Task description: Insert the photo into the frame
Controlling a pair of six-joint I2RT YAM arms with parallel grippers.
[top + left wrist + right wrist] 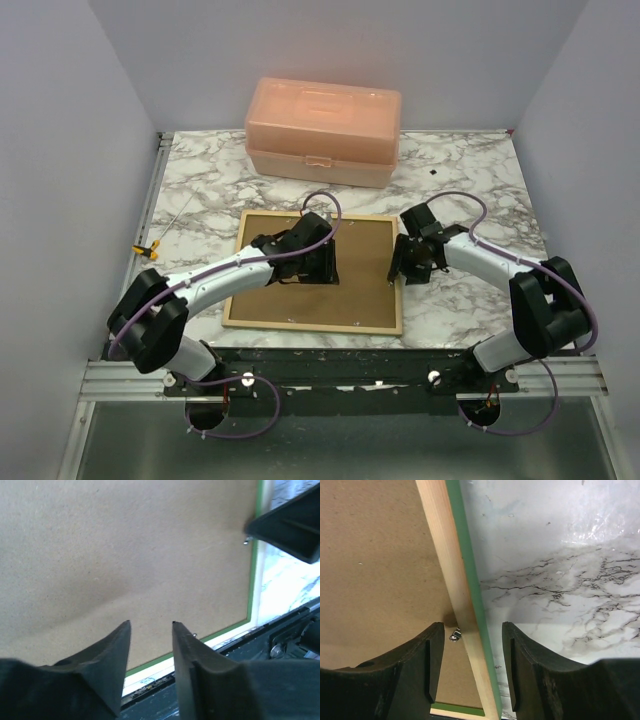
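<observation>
Our right jaws: spread over an edge of the thin green wooden frame (pixel 457 590).
Our left jaws: spread a little above the flat brown board (pixel 125 555).

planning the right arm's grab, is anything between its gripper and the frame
nothing visible does: the right edge of the frame shows between the open jaws of the right gripper; a small metal clip sits beside it on the brown board
</observation>
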